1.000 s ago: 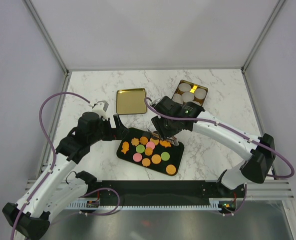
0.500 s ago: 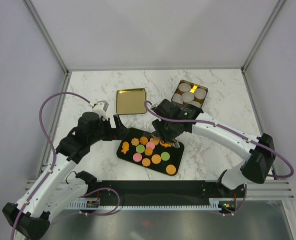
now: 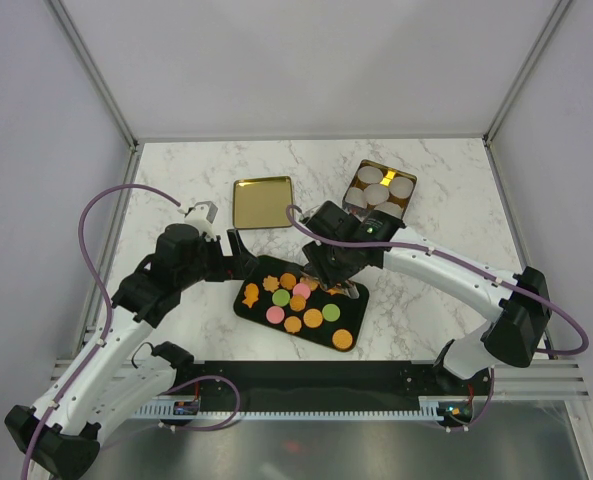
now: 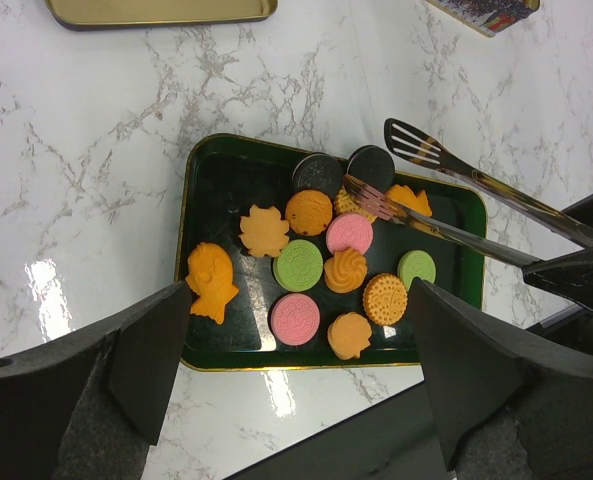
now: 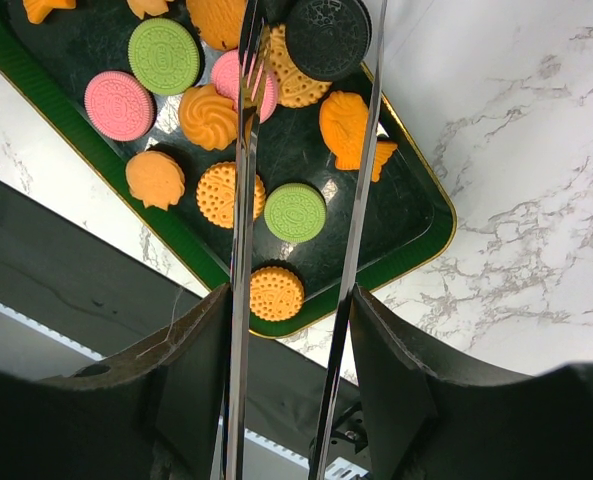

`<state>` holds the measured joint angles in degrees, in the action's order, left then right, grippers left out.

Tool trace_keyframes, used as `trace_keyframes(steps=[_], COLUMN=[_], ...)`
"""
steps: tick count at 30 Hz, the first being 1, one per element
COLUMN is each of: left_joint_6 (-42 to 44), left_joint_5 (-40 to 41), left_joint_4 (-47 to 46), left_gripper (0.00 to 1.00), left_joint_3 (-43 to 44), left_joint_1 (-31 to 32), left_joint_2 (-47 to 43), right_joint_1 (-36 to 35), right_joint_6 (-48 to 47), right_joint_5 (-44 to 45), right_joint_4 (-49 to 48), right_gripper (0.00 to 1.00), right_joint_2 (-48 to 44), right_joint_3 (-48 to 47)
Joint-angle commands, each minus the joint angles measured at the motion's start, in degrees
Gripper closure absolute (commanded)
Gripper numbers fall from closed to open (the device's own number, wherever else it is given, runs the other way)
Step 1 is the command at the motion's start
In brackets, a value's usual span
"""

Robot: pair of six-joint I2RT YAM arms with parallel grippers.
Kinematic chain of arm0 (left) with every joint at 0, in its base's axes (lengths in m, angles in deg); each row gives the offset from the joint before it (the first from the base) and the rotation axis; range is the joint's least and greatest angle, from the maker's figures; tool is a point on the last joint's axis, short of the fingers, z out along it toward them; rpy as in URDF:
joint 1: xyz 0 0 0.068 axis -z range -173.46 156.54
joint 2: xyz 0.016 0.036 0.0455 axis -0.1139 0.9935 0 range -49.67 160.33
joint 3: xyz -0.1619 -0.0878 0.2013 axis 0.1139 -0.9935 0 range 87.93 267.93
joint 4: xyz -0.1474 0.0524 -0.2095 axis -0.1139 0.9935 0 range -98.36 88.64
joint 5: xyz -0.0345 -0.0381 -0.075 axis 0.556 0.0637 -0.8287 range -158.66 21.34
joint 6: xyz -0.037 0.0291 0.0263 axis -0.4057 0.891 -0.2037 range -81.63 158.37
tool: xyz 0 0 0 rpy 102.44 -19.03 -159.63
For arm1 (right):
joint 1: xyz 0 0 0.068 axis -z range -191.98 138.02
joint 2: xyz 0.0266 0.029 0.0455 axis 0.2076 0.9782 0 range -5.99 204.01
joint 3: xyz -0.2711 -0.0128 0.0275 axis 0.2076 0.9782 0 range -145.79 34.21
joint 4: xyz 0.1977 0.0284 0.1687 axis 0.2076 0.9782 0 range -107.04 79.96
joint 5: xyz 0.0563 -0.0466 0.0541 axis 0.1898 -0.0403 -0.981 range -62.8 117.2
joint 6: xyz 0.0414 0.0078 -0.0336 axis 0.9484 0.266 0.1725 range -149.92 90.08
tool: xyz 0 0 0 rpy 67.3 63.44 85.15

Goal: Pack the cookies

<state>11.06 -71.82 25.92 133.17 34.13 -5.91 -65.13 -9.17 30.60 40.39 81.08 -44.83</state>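
L gripper (image 3: pixel 241 252) jaws wide apart, fingers just off the dark tray's (image 3: pixel 354 316) edge. Cookies (image 3: pixel 313 318) (orange, pink, green) lie on tray, ahead of L fingers. R gripper (image 3: pixel 342 282) low over tray's far-side cookies. Glint of metal tongs (image 3: pixel 349 290) at its fingers, grip not clear. Gold tray (image 3: pixel 263 202) beyond L fingers. Tin (image 3: pixel 357 172) w/ white cups (image 3: pixel 376 192) behind R fingers.

White marble table (image 3: pixel 196 170) enclosed by plain pale grey walls (image 3: pixel 306 60).

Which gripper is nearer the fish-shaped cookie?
Left. The left gripper hangs open beside the fish-shaped cookie at the left end of the tray; the right gripper, holding tongs, is over its right half.
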Motion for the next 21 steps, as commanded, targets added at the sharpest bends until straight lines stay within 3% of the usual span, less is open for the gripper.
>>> trace_keyframes(steps=[1,11,21], left_joint_6=[2.0,2.0,2.0], left_joint_5=[-0.8,-1.0,-1.0], left_joint_4=[0.2,0.2,0.3], left_gripper=[0.02,0.02,0.02], left_joint_3=[0.6,0.6,0.5], left_joint_1=[-0.1,-0.1,-0.1], left_joint_2=[-0.5,-0.6,-0.7], right_joint_1=[-0.3,-0.3,-0.3], right_joint_6=[0.0,0.1,0.3], right_joint_5=[1.3,1.1,0.8], right_joint_4=[-1.0,-1.4,-1.4], right_gripper=[0.43,0.44,0.58], right_joint_2=[-0.3,-0.2,-0.8], right_joint_3=[0.6,1.1,0.5])
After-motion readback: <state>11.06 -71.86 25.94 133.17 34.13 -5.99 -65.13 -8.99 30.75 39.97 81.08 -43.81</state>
